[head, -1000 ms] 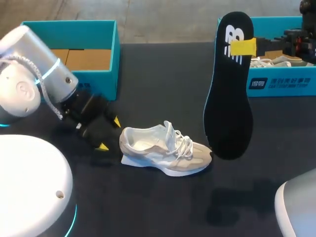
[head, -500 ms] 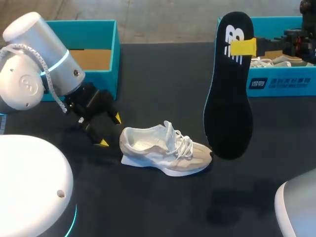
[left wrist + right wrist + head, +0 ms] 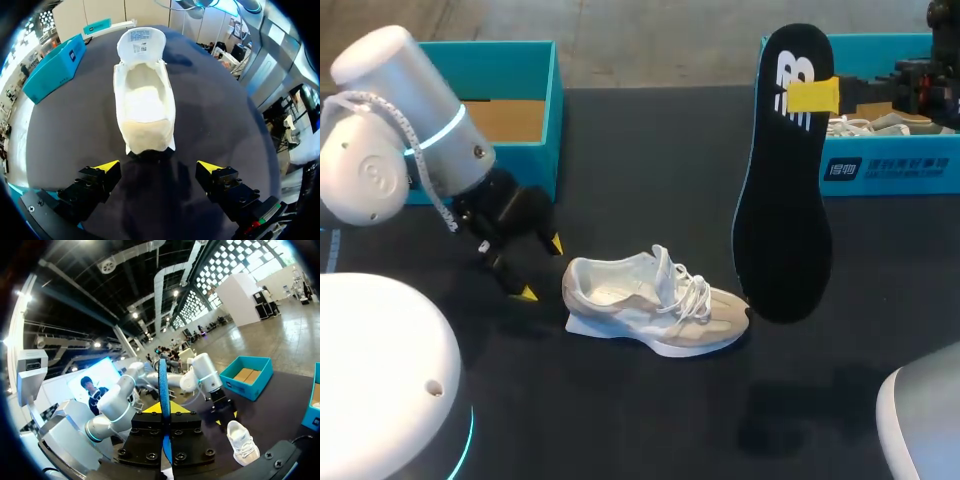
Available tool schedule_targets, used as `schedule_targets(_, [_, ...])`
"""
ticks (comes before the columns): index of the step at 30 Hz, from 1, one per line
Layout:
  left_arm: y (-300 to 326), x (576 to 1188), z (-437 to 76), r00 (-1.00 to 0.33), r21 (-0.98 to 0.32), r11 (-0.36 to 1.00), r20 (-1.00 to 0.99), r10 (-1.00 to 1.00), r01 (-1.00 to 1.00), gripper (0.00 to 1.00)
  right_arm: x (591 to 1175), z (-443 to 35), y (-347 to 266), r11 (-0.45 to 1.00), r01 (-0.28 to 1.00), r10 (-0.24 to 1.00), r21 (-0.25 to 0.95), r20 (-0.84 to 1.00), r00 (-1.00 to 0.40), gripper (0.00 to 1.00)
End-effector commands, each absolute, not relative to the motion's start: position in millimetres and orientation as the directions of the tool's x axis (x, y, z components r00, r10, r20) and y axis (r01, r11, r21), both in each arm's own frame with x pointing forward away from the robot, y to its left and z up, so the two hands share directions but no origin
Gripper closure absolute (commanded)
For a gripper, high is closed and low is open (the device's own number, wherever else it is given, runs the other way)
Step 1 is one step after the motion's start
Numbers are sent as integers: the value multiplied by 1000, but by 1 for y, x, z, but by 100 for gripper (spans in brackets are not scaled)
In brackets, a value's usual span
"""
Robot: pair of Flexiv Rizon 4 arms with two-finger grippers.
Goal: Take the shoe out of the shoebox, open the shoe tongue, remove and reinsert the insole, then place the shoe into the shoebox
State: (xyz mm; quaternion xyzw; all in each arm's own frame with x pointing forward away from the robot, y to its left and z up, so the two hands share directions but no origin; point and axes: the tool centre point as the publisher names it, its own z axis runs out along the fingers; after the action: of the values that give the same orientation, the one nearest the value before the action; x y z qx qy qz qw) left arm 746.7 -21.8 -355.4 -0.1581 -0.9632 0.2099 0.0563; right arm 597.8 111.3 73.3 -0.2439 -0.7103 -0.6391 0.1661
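Having been raised slightly, the left arm [image 3: 410,150] is seen with the left gripper [image 3: 540,268] spread wide and empty, just clear of the heel of the shoe [image 3: 650,303] at table centre. The insole [image 3: 785,200] is kept pinched upright by the right gripper [image 3: 163,409] at 2 o'clock.

gap behind shoe [image 3: 650,300] heel, insole [image 3: 785,200] hanging aloft
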Motion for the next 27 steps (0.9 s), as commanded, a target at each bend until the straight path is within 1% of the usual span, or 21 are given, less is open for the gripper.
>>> schedule_targets(1, [-25, 743, -341, -944, -340, 894, 46, 327, 293, 0, 600, 73, 114, 66, 559, 133, 826, 548, -826, 100])
schedule_targets(8, [-22, 735, -336, -952, -222, 930, 14, 304, 294, 0, 600, 73, 114, 66, 559, 133, 826, 548, -826, 100])
schedule_targets(27, [-40, 743, -332, -951, -165, 942, 50, 305, 293, 0, 600, 73, 114, 66, 559, 133, 826, 548, -826, 100])
